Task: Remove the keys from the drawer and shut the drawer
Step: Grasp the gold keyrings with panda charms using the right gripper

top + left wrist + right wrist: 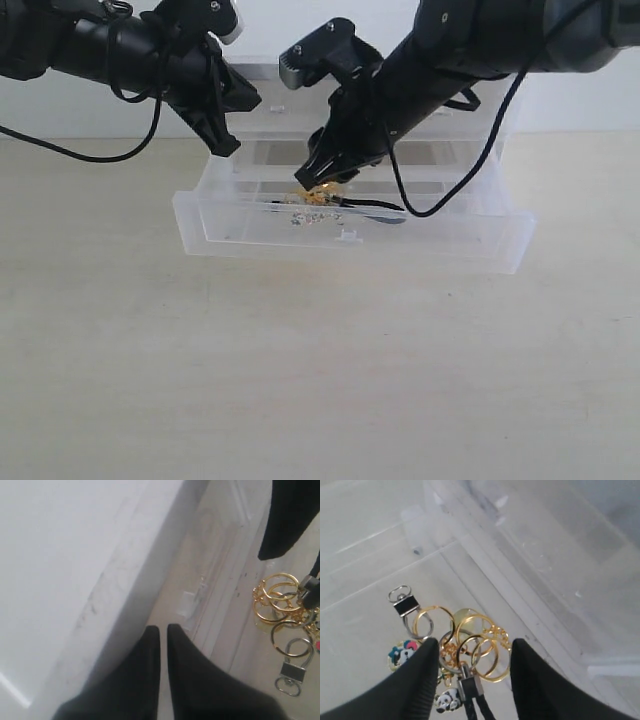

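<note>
The drawer (pixel 240 232), translucent white plastic, stands pulled out toward the front, its small tab handle (pixel 348 237) on the front wall. The keys (pixel 318 194) lie inside it: gold rings (pixel 479 645), a silver clasp (pixel 402 602), panda charms and a black cord. My right gripper (pixel 472 649) is down in the drawer, partly open, one finger on each side of the gold rings. My left gripper (pixel 226 143) hangs above the drawer's back left corner, shut with nothing in it. In the left wrist view the keys (pixel 281 605) lie off to one side of its fingertips (pixel 150 632).
The rest of the plastic drawer unit (pixel 430 150) stands behind the open drawer against a white wall. A light wooden table (pixel 300 380) stretches in front. Black cables (pixel 100 155) hang from both arms.
</note>
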Tool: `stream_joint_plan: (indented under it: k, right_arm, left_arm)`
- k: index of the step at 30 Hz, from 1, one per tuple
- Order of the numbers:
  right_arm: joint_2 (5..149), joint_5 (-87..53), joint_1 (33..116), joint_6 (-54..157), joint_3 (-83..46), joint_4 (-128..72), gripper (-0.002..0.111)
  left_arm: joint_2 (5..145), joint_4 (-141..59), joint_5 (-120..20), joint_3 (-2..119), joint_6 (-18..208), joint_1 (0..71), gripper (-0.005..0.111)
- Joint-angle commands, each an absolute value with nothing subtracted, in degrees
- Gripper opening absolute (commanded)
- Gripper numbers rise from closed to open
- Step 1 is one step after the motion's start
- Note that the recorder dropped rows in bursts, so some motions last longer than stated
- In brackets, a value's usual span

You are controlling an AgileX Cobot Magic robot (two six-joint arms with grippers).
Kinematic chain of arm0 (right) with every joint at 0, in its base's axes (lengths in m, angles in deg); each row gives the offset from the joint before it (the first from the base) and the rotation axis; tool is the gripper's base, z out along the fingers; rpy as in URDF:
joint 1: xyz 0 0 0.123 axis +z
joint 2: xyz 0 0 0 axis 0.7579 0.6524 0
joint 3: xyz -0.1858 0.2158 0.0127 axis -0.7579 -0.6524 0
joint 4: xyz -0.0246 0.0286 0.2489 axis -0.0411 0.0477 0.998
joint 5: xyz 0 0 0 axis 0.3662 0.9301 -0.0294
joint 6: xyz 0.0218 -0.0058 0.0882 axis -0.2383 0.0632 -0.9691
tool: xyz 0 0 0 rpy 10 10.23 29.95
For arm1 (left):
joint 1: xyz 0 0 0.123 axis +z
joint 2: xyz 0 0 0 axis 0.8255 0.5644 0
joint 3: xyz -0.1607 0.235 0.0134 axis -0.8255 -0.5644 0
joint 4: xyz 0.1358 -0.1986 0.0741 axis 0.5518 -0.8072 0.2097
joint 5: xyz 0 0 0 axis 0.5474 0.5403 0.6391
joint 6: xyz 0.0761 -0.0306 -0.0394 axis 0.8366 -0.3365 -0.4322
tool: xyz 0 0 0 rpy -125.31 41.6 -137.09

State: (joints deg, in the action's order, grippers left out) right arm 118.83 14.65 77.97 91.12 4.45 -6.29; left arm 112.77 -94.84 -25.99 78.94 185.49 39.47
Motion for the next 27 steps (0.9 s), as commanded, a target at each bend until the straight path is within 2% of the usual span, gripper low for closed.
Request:
stream_joint_plan:
  k: [1,20,24,27]
  right_arm:
    - [119.84,16.04,77.81,91.54,4.55,-6.18,0.039]
    - [119.9,18.79,77.92,91.25,4.55,-2.82,0.04]
    - [120.51,18.18,77.92,91.25,4.55,-2.92,0.057]
    - [121.57,17.65,77.92,91.13,4.55,-2.81,0.059]
  left_arm:
    - [112.39,-96.8,-32.7,80.23,185.24,39.75,0.004]
    - [112.39,-96.8,-33.01,80.23,185.24,39.75,0.004]
    - [112.39,-96.8,-33.01,80.23,185.24,39.75,0.004]
    - [112.39,-96.8,-33.01,80.23,185.24,39.75,0.004]
